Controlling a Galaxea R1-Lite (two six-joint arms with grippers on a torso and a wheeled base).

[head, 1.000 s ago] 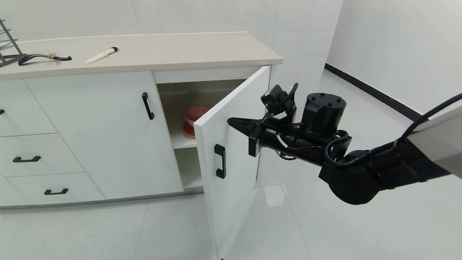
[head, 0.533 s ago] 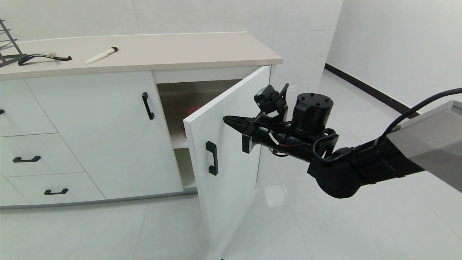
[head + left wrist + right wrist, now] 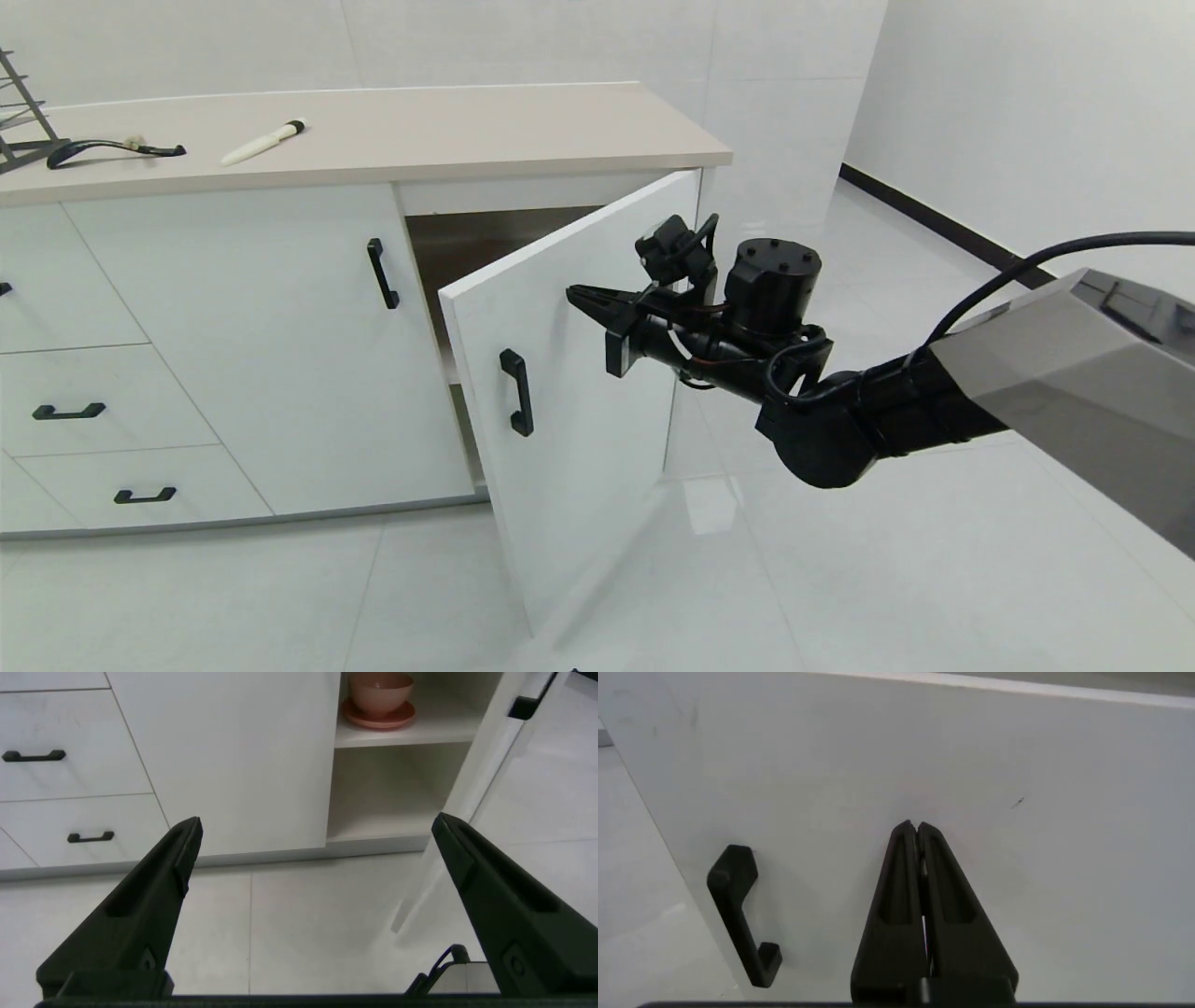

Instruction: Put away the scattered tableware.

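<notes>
Head view: the right gripper (image 3: 571, 292), fingers pressed together, touches the outer face of the half-open cupboard door (image 3: 560, 448), beside its black handle (image 3: 515, 405). A black utensil (image 3: 112, 147) and a white utensil (image 3: 263, 142) lie on the bench (image 3: 467, 121). The left gripper (image 3: 318, 826), spread wide, faces a pink bowl (image 3: 380, 691) on a plate (image 3: 378, 716) on the cupboard shelf (image 3: 439, 730).

The cupboard door (image 3: 579, 392) is white with a black handle (image 3: 515, 393). The worktop (image 3: 420, 131) is light beige. Both the right gripper (image 3: 574, 293) and the left gripper (image 3: 318, 826) are black. The bowl (image 3: 381, 689) and plate (image 3: 377, 716) are pink. The floor (image 3: 280, 597) is plain white tiles.
</notes>
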